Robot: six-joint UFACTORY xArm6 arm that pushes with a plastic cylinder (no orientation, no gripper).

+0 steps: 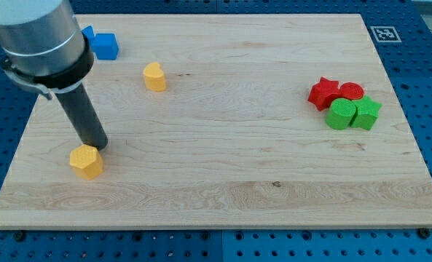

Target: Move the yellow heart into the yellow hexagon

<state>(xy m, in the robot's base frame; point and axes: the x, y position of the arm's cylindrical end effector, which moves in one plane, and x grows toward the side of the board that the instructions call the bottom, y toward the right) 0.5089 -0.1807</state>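
The yellow heart [154,76] sits on the wooden board [223,175] at the upper left. The yellow hexagon [86,161] lies at the lower left, well below and to the left of the heart. My tip [97,145] is at the hexagon's upper right edge, touching it or nearly so. The rod rises up and to the left from there, toward the arm's grey body at the view's top left.
Two blue blocks [104,45] lie at the top left, partly hidden behind the arm. At the right are a red star [323,93], a red cylinder [351,92], a green cylinder [339,114] and a green block [366,113], packed together.
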